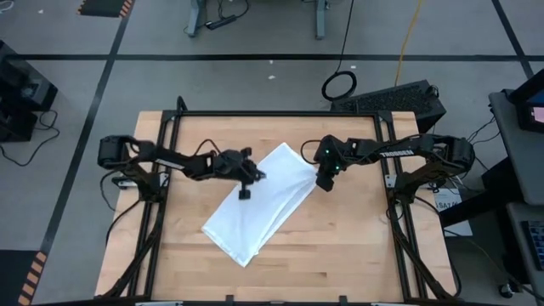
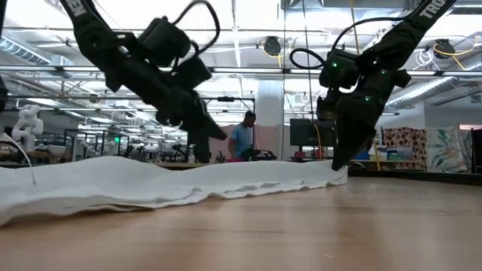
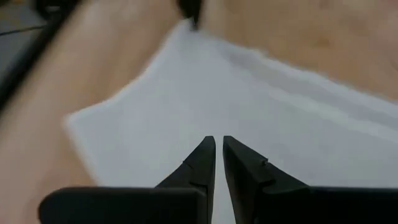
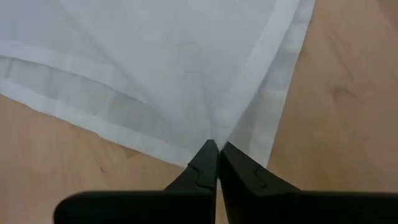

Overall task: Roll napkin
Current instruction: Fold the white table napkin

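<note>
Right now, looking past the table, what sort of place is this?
Probably a robotics lab or workshop in a big open hall: a wooden table in a black metal frame, cables on a taped grey floor, ceiling lights and other workstations behind.

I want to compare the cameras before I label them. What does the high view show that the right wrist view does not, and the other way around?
Only the high view shows the whole napkin lying diagonally on the table, with the left gripper over its left side. Only the right wrist view shows the right gripper shut on a pinched napkin corner, with creases fanning out from it. Both show white cloth on bare wood.
</note>
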